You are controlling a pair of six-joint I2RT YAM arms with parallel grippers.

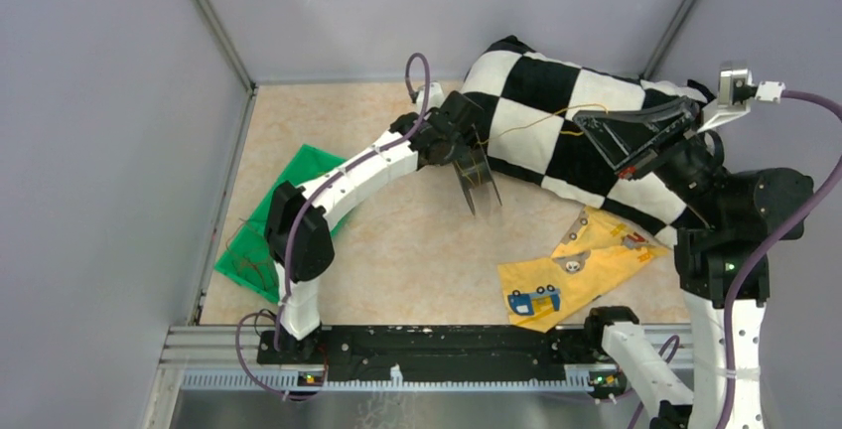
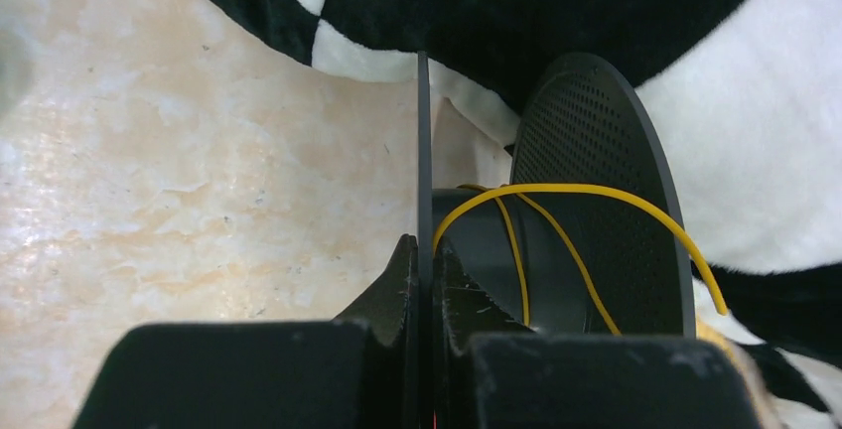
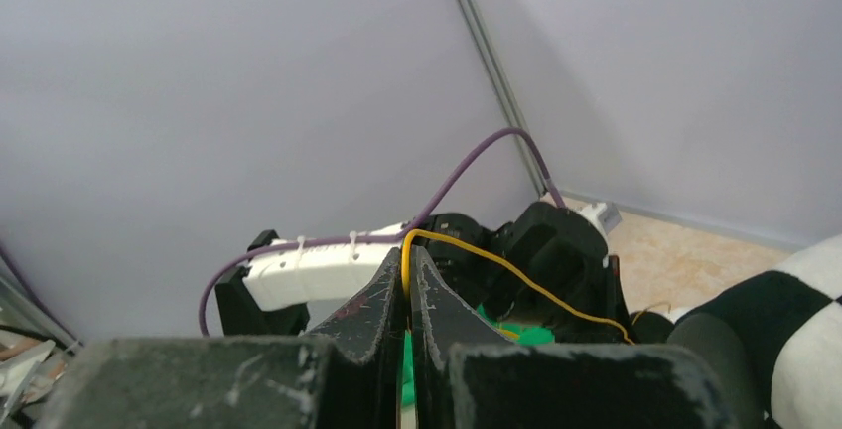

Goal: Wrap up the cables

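The cable (image 1: 526,124) is a thin yellow wire running over the checkered cushion between my two grippers. My left gripper (image 1: 465,156) is shut on one thin flange of a black spool (image 1: 477,183) and holds it above the table. In the left wrist view, my left gripper (image 2: 424,250) clamps that flange edge-on. The wire (image 2: 556,191) loops loosely round the hub beside the perforated far flange (image 2: 596,181). My right gripper (image 1: 588,129) is raised over the cushion. In the right wrist view it (image 3: 407,258) is shut on the wire (image 3: 516,275), which trails off towards the left arm.
A black-and-white checkered cushion (image 1: 556,91) lies at the back right under the wire. A green bag (image 1: 263,230) lies at the left by the wall. A yellow packet (image 1: 571,270) lies at the front right. Grey walls enclose the table on three sides.
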